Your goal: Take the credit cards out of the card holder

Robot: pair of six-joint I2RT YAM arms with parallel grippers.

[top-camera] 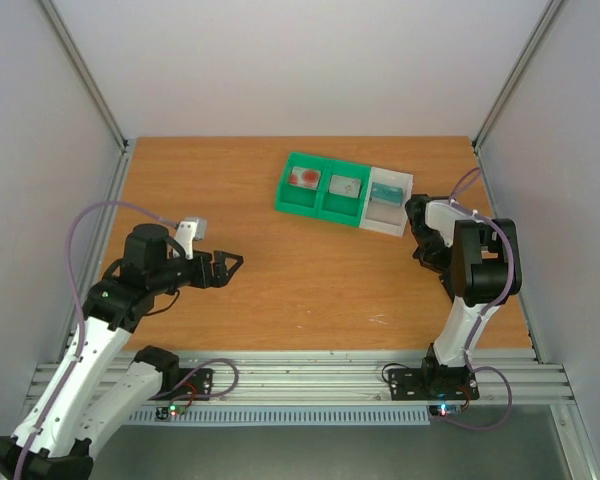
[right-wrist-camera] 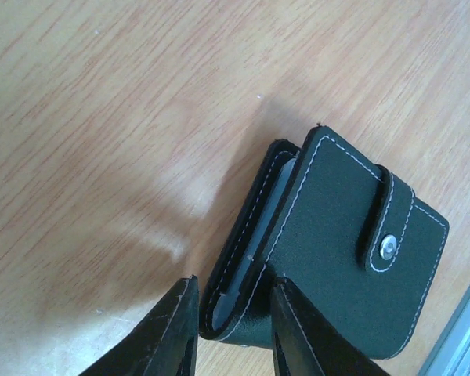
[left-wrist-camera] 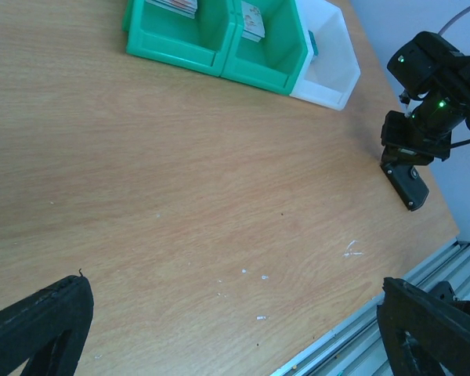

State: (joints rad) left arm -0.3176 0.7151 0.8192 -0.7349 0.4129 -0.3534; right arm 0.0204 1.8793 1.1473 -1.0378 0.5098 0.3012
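Right wrist view puts the wallet (right-wrist-camera: 337, 251) close under me: black, white-stitched, soft and light by my reckoning, on the table (right-wrist-camera: 102, 117) at its right side, near the white tray (top-camera: 385, 226) but apart from it. A strap with a snap (right-wrist-camera: 386, 248) lies across the cover, and the long edge gapes on a pale grey lining; I cannot tell whether a card sits inside. I judge the covers will flex and skid on the wood, so the rounded end is the place to pinch. The right gripper (right-wrist-camera: 233, 286) sits there, jaws narrow, a finger against each face. Cards (top-camera: 305, 178) lie in the green tray (top-camera: 320, 214) and the white one; they look thin, stiff and slick. The left gripper (top-camera: 232, 270) hangs wide, holding nothing. I can read no brand or writing; one card shows only red marks.
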